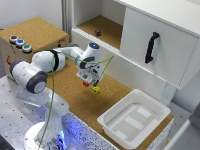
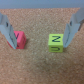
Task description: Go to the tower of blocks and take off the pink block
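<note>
In the wrist view the pink block [image 2: 19, 40] and a yellow cube [image 2: 55, 43] with a dark letter lie side by side on the cork, not stacked. My gripper [image 2: 40, 46] is open wide, and both cubes lie well below its fingers. The pink block is well below one finger [image 2: 8, 30]; the yellow cube is well below the other finger [image 2: 74, 27]. In the exterior view the gripper [image 1: 90, 81] hangs over the cork, with the pink block [image 1: 86, 84] below its tips and the yellow cube [image 1: 96, 90] just to the exterior view's right of it.
A white bin [image 1: 132, 117] stands at the cork's near right edge. A white cabinet door with a black handle [image 1: 151, 47] rises behind. A small dark object [image 1: 98, 33] lies on the cork shelf. A box with coloured buttons [image 1: 20, 42] sits at the exterior view's left.
</note>
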You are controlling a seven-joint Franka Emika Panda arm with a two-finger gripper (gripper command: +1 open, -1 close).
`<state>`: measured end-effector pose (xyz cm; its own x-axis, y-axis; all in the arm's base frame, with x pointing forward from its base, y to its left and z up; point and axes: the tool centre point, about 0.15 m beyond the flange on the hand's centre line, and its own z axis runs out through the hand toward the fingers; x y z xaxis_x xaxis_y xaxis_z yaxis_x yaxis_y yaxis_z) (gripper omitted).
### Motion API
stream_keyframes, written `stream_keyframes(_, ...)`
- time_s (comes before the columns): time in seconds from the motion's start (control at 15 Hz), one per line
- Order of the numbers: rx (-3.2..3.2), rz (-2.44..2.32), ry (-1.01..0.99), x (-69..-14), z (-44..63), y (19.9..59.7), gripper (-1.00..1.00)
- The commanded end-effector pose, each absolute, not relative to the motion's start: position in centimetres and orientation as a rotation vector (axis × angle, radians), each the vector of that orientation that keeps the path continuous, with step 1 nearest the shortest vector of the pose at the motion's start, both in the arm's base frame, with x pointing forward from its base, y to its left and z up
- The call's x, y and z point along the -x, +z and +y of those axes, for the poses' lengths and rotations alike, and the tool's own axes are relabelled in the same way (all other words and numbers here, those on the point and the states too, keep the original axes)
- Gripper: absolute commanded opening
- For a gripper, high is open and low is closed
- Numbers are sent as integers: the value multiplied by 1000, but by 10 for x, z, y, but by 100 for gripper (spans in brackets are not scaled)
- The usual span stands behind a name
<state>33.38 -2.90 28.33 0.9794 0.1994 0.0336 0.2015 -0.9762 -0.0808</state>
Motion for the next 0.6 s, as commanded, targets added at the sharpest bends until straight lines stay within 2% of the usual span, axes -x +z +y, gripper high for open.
stream_keyframes(0.0, 2991, -414, -13, -367, -68, 246, 100)
stream_keyframes(0.53, 3007, -412, -4, -396, -51, 213, 100)
